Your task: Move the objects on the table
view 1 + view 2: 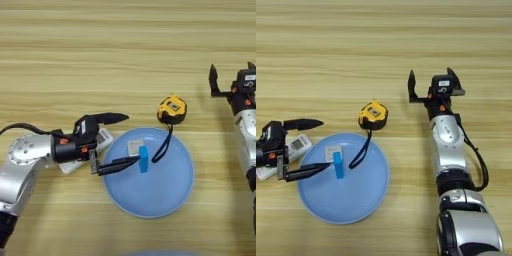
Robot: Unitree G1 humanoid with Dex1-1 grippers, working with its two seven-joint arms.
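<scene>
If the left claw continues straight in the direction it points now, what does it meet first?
The blue bar on the plate: the left claw, open, points right and its lower finger nearly touches it. Height is unclear.

Wood-grain table (pixel 125 45), blue plate (pixel 170 195), tape measure (pixel 172 110), white remote (pixel 296 146)

Bright-blue bar (pixel 144 159) lies on the plate's left part; white remote (pixel 295 145) flat on the wooden desk (pixel 125 60), just left of plate.
</scene>
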